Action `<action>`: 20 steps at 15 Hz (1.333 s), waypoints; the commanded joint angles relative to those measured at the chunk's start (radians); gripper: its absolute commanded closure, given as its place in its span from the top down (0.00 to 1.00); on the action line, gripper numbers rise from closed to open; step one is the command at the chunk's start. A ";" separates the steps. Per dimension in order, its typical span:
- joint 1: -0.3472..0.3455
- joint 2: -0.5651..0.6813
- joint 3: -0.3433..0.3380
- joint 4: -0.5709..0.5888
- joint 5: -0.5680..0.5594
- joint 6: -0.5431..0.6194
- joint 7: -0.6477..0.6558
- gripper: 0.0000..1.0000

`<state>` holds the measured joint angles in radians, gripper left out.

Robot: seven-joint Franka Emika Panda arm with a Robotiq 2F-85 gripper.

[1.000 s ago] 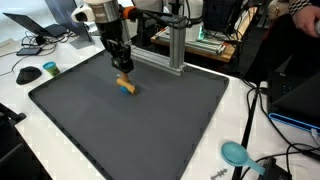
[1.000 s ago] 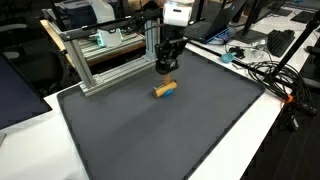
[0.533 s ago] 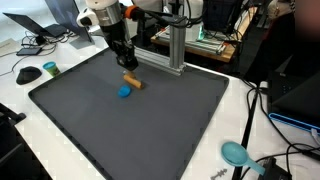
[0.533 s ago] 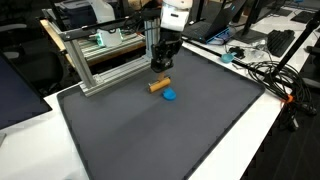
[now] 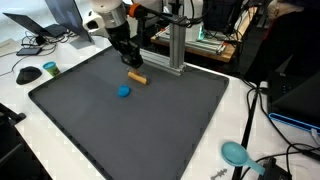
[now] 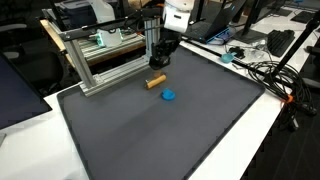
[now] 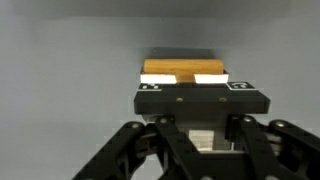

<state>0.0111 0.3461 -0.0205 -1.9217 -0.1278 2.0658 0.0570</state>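
A short wooden block (image 5: 137, 78) (image 6: 156, 82) sits low over the dark grey mat (image 5: 150, 120) (image 6: 180, 130), near the mat's far side. My gripper (image 5: 133, 68) (image 6: 158, 71) comes down onto it from above and is shut on it. In the wrist view the wooden block (image 7: 185, 72) shows just beyond the black fingertips (image 7: 150, 97). I cannot tell whether the block touches the mat. A small blue disc (image 5: 124, 91) (image 6: 170, 96) lies flat on the mat a short way from the block, free of the gripper.
An aluminium frame (image 5: 175, 45) (image 6: 100, 60) stands at the mat's far edge, close behind the gripper. A teal round object (image 5: 235, 152), cables (image 6: 275, 75), a computer mouse (image 5: 28, 74) and a dark puck (image 5: 50, 68) lie on the white table around the mat.
The gripper has carried the wooden block off the blue disc and toward the aluminium frame. The blue disc stays where it was, now uncovered.
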 commanded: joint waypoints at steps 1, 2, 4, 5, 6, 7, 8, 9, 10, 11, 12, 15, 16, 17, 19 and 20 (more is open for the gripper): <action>0.005 -0.062 0.012 0.004 -0.043 -0.035 -0.115 0.22; 0.003 -0.078 0.018 0.004 -0.048 -0.040 -0.160 0.22; -0.005 -0.119 0.033 0.022 -0.035 -0.079 -0.274 0.22; -0.006 -0.132 0.037 0.042 -0.031 -0.104 -0.319 0.22; -0.008 -0.143 0.041 0.062 -0.020 -0.128 -0.362 0.22; -0.009 -0.148 0.043 0.094 0.000 -0.160 -0.385 0.22; -0.009 -0.149 0.044 0.122 0.022 -0.177 -0.378 0.22; -0.008 -0.144 0.041 0.155 0.047 -0.186 -0.334 0.22; -0.007 -0.131 0.035 0.191 0.083 -0.184 -0.253 0.22; -0.009 -0.110 0.030 0.230 0.097 -0.187 -0.218 0.22; -0.012 -0.102 0.025 0.252 0.115 -0.179 -0.176 0.22; -0.021 -0.087 0.008 0.279 0.145 -0.139 -0.057 0.22; -0.024 -0.087 0.001 0.275 0.147 -0.115 -0.018 0.22; -0.025 -0.093 -0.008 0.263 0.140 -0.099 0.029 0.22; -0.025 -0.107 -0.022 0.246 0.137 -0.083 0.123 0.22; -0.022 -0.118 -0.027 0.234 0.139 -0.079 0.173 0.22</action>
<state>-0.0118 0.2540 -0.0335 -1.6754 -0.0078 1.9716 0.1084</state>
